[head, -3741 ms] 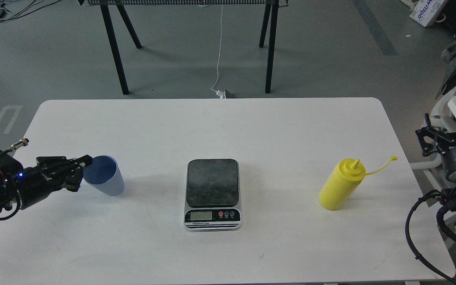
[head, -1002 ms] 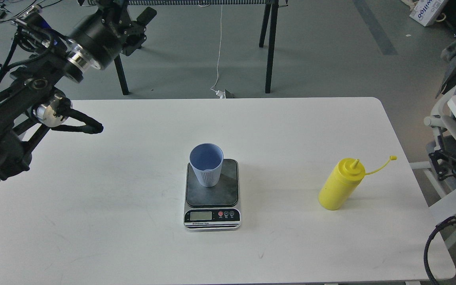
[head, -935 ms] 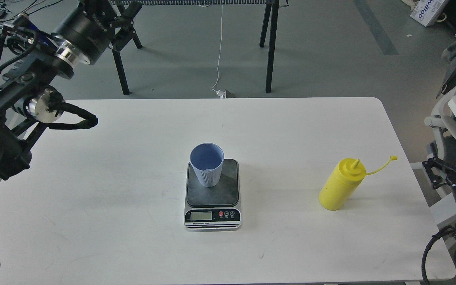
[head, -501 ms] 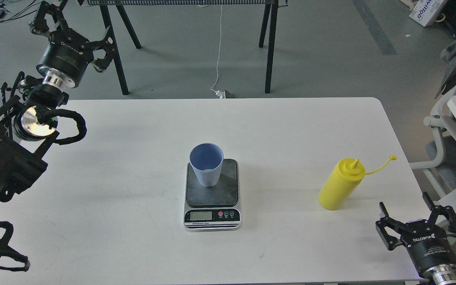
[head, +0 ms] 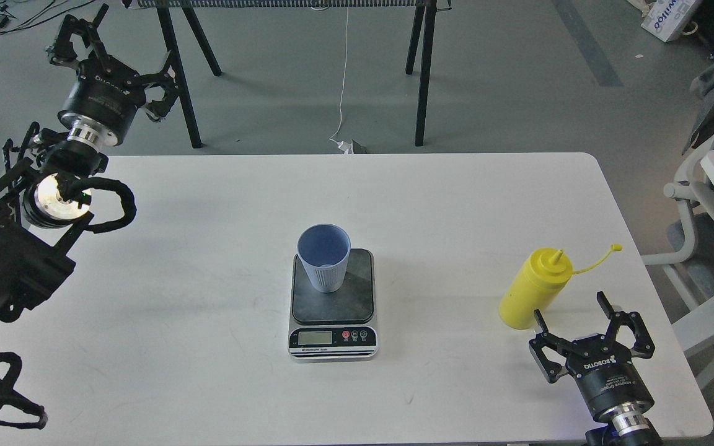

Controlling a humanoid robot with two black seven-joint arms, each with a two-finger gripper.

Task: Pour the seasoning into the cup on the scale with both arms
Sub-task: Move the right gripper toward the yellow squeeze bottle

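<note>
Cup (head: 324, 256) upright on scale (head: 332, 303), mid-table (head: 208, 384). Bottle (head: 533, 289) standing right of scale, cap off, tethered. Right hand (head: 587, 328) spread open, empty, just in front of bottle base, not touching. Left hand (head: 112, 46) raised past far-left table corner, fingers splayed open, holding nothing.

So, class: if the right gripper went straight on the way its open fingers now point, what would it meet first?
Most likely the yellow seasoning bottle. The right gripper is open, empty, and points away from the robot, with the bottle's base just beyond its fingertips. Depth and height are unclear from this one view, so it might pass slightly to the bottle's right.
</note>
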